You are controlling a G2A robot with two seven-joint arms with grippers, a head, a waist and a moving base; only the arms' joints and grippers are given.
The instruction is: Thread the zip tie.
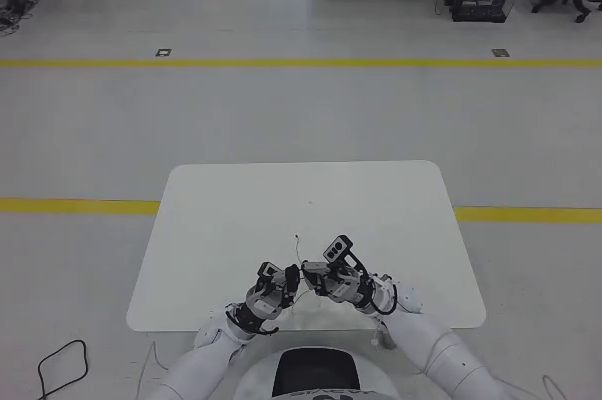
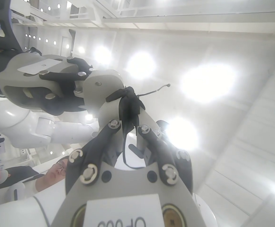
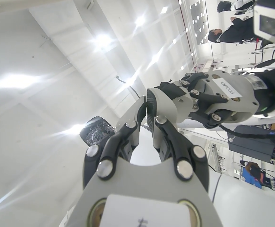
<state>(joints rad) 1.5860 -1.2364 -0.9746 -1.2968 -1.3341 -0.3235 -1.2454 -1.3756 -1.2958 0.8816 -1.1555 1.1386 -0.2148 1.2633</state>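
A thin black zip tie (image 2: 124, 140) is held up between both grippers, above the white table (image 1: 381, 200) near its front edge. My left gripper (image 2: 128, 113) is shut on the zip tie. A loop hangs back between the left fingers and the tail (image 2: 160, 88) sticks out past the fingertips. My right gripper (image 3: 145, 108) meets the left one tip to tip, shut on the same zip tie, with the free end (image 3: 124, 82) curving away. From above, the left gripper (image 1: 284, 281) and right gripper (image 1: 314, 279) touch, with the zip tie tail (image 1: 297, 246) rising beyond them.
Most of the table surface lies beyond the grippers and to both sides. Its front edge (image 1: 181, 325) runs just below the wrists. Grey floor with yellow lines (image 1: 71, 206) surrounds the table.
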